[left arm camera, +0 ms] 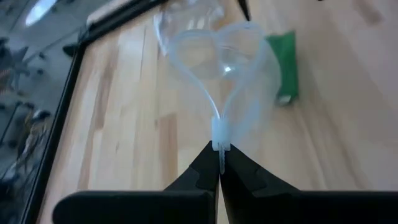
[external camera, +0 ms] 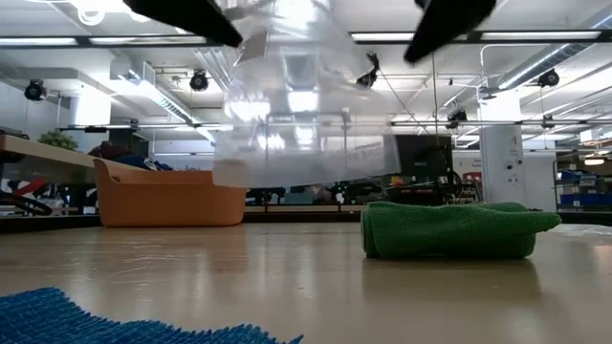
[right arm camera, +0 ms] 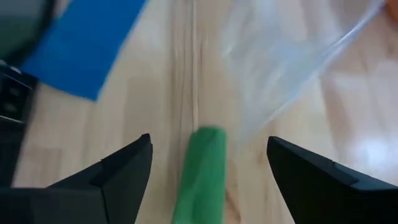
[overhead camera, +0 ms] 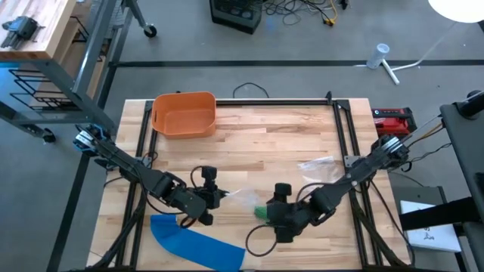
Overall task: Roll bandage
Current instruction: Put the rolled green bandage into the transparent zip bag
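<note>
A green rolled bandage (overhead camera: 261, 212) lies on its side on the wooden table, near the middle; the low view shows it flat on the table (external camera: 449, 229). My right gripper (right arm camera: 208, 142) hovers open just above it, one finger on either side, touching nothing. A clear plastic bag (overhead camera: 243, 198) hangs in the air to the left of the roll, with my left gripper (left arm camera: 219, 152) shut on it. In the left wrist view the bag (left arm camera: 217, 56) bulges open in a loop, the green roll (left arm camera: 283, 68) beyond it. My left gripper pinches the bag between its two fingertips at the white seam (left arm camera: 220, 134) where the two sides of the bag's rim meet. The fingers come from the table's left, slanting down. The bag (external camera: 296, 105) stands out beyond them, puffed open and clear of the table.
A blue cloth (overhead camera: 197, 240) lies flat at the near left edge, close under my left arm. An orange bin (overhead camera: 184, 113) stands at the far left. Crumpled clear plastic (overhead camera: 318, 165) lies right of centre. A black frame (overhead camera: 344, 136) borders the table.
</note>
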